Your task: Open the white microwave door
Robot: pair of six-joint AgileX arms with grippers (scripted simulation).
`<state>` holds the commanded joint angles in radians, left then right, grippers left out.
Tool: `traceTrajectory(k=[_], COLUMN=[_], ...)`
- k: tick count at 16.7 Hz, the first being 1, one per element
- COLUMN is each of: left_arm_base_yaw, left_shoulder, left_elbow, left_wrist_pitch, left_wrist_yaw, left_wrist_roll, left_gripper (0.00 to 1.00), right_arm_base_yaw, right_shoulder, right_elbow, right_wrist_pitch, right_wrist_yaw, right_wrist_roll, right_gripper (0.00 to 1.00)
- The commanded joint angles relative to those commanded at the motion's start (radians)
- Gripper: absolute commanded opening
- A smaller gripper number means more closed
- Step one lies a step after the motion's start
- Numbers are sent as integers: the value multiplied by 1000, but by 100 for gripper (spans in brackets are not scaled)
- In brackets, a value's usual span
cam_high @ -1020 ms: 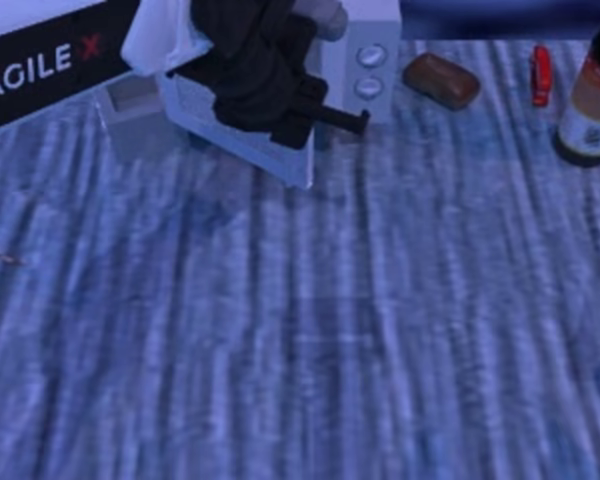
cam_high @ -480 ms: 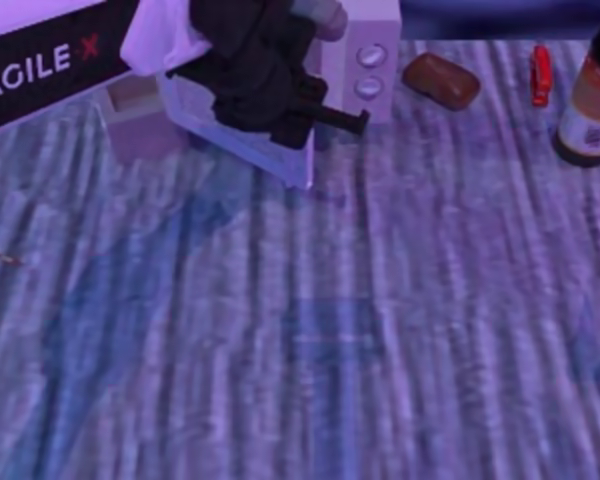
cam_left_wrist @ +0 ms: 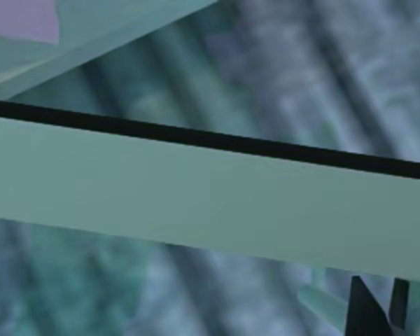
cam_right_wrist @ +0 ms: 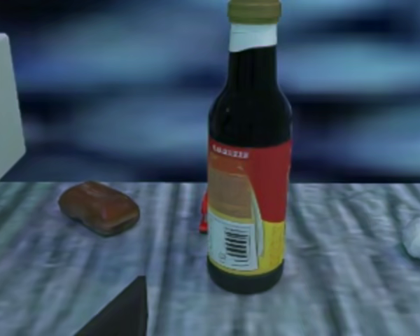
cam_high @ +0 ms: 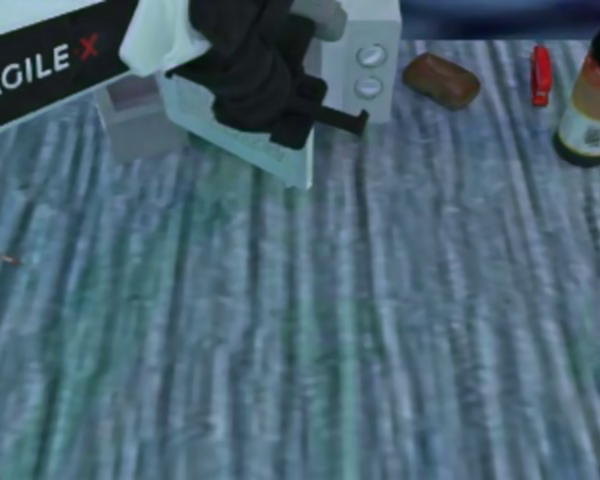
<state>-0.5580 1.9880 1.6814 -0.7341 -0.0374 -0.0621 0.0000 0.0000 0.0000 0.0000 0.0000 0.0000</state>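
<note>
At the table's far left, my left gripper (cam_high: 352, 122) hung over the white microwave door (cam_high: 242, 148) — swung out from the microwave (cam_high: 372, 60) — though I could not tell my fingers' state. Rightward lay a brown block (cam_high: 441, 80), then a sauce bottle (cam_high: 590, 100).
</note>
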Motion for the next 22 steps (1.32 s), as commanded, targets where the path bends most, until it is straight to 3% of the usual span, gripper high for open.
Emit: traceTrajectory(k=[7,16,22], left_arm_base_yaw=[0,37,37], left_shoulder=[0,-71,-72], left_elbow=[0,-98,-100], left_wrist_pitch=[0,28,28], left_wrist_yaw=[0,73,74], left_wrist_roll=[0,126,127], left_gripper=[0,0,0], right_arm_base_yaw=[0,0,0], right_shoulder=[0,0,0], right_elbow=[0,0,0], right_wrist_pitch=[0,0,0], right_wrist_yaw=[0,0,0], right_wrist_roll=[0,0,0], right_gripper=[100,100,100])
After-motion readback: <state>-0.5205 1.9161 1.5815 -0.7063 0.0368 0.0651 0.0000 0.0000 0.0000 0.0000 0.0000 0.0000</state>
